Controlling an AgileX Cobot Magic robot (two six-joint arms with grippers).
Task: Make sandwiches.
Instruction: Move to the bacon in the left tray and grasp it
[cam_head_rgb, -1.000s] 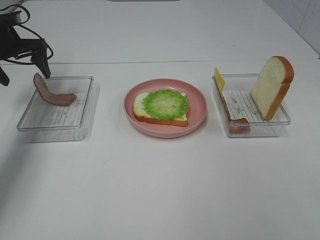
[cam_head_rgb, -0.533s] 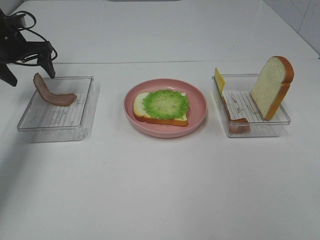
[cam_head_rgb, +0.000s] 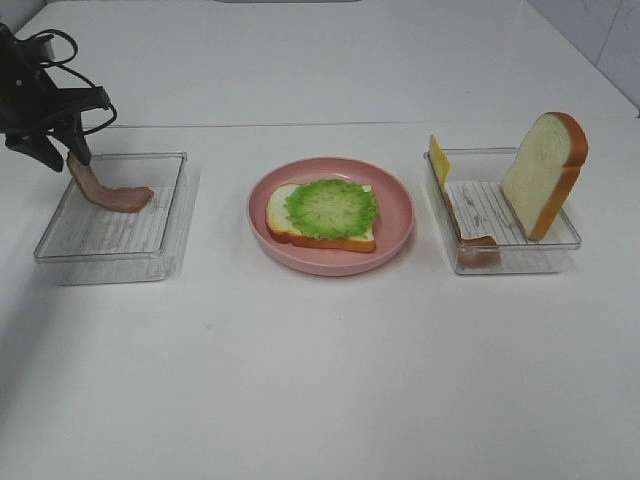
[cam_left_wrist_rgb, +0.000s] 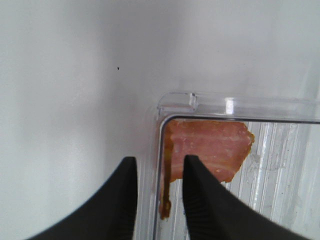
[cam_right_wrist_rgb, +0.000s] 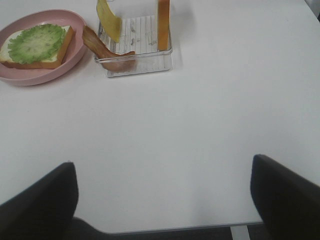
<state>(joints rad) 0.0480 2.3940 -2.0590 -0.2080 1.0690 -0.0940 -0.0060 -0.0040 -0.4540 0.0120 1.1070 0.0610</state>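
Note:
On the pink plate (cam_head_rgb: 330, 262) lies a bread slice (cam_head_rgb: 300, 232) topped with green lettuce (cam_head_rgb: 330, 208). A reddish-brown bacon strip (cam_head_rgb: 105, 190) leans against the far left corner of the left clear tray (cam_head_rgb: 110, 240). My left gripper (cam_head_rgb: 66, 160) hangs over that corner. In the left wrist view its fingers (cam_left_wrist_rgb: 200, 200) straddle the edge of the bacon strip (cam_left_wrist_rgb: 210, 147) and the tray wall (cam_left_wrist_rgb: 225, 105), narrowed but with a gap showing. My right gripper (cam_right_wrist_rgb: 165, 200) is open over bare table, holding nothing.
The right tray (cam_head_rgb: 560, 245) holds an upright bread slice (cam_head_rgb: 545, 170), a yellow cheese square (cam_head_rgb: 439, 158) and another bacon strip (cam_head_rgb: 470, 240). In the right wrist view the same tray (cam_right_wrist_rgb: 140, 62) sits beside the plate (cam_right_wrist_rgb: 30, 75).
My left gripper has dropped onto the upper end of the bacon strip and its jaws have narrowed from wide apart. The right arm and the food have not moved.

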